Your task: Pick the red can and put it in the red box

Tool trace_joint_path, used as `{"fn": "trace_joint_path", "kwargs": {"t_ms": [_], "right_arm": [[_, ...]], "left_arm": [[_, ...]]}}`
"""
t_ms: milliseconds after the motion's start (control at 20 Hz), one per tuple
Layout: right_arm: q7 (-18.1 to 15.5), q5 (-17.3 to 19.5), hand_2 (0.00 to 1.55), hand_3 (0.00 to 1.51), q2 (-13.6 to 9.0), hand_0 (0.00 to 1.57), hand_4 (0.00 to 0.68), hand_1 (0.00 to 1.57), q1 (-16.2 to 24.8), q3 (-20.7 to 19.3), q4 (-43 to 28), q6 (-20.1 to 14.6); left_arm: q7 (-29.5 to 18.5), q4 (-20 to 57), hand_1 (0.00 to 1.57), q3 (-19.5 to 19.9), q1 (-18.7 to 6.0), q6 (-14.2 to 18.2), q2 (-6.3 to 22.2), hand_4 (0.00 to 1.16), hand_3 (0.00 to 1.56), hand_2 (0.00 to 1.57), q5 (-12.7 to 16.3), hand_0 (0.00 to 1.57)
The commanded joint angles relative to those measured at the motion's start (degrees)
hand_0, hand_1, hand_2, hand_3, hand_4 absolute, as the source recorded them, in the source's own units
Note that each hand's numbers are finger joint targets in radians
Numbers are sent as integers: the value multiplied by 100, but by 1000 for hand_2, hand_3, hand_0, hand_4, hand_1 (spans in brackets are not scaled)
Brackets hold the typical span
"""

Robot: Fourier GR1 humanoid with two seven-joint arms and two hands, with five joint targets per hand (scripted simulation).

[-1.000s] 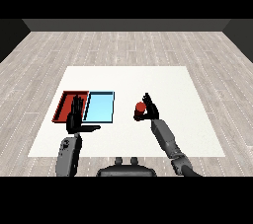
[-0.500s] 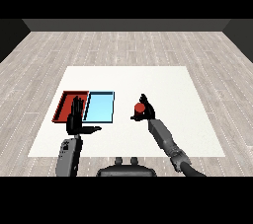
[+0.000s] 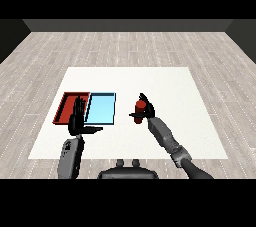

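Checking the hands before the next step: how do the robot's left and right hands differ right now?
The right hand is curled round the red cylindrical can, right of the light blue tray. The left hand holds nothing, fingers straight, thumb out, by the red tray. Both are black hands on grey forearms.

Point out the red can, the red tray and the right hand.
red can (image 3: 140, 105): head view, on its side near the top.
red tray (image 3: 65, 108): head view, on its bare floor.
right hand (image 3: 147, 110): head view, on the fingers curled round the can.
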Motion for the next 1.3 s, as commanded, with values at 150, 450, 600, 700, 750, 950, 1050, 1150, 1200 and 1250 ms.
{"fn": "trace_joint_path", "kwargs": {"t_ms": [150, 450, 600, 700, 750, 950, 1050, 1150, 1200, 1250], "right_arm": [[-241, -419, 1456, 1418, 4, 1452, 612, 1452, 49, 703, 121, -934], [-100, -162, 1441, 1396, 4, 1451, 594, 1451, -59, 674, 72, -1148], [156, -79, 1441, 1378, -42, 1467, 598, 1467, 84, 672, -374, -1335], [-330, 62, 1436, 1372, -7, 1439, 602, 1439, -89, 619, 18, -1015], [38, 114, 1437, 1373, -211, 1438, 607, 1438, -188, 718, -398, -1153], [219, 259, 1432, 1370, -281, 1424, 616, 1424, 135, 731, -1273, -1254], [453, 481, 1428, 1372, -324, 1422, 621, 1422, 343, 935, -1957, -1597], [647, 575, 1428, 1376, -621, 1436, 622, 1436, 461, 860, -2338, -1447], [593, 727, 1427, 1377, -232, 1433, 622, 1433, 702, 1012, -2594, -1792], [702, 601, 1432, 1377, -690, 1445, 630, 1445, 832, 905, -2887, -1495]], "left_arm": [[-182, 98, 0, -37, 18, 44, -40, 0, 0, 0, -95, 0], [211, -382, 0, -97, 194, 88, -16, 0, 0, 0, -68, 0], [-11, -35, 0, -206, 2, 194, -145, 0, 0, 0, -236, 0], [-48, -47, 0, -286, 121, 76, -170, 0, 0, 0, -183, 0], [121, -135, 0, -183, -5, 57, -88, 0, 0, 0, -87, 0], [72, 60, 0, -527, -14, 190, -169, 0, 0, 0, -186, 0], [206, -244, 0, -495, 240, -23, -140, 0, 0, 0, -173, 0], [229, -149, 0, -290, 56, -143, 56, 0, 0, 0, -68, 0], [186, -231, 0, -560, 101, 55, -137, 0, 0, 0, -338, 0], [536, -953, 0, -700, 714, -106, -28, 0, 0, 0, -236, 0]]}}
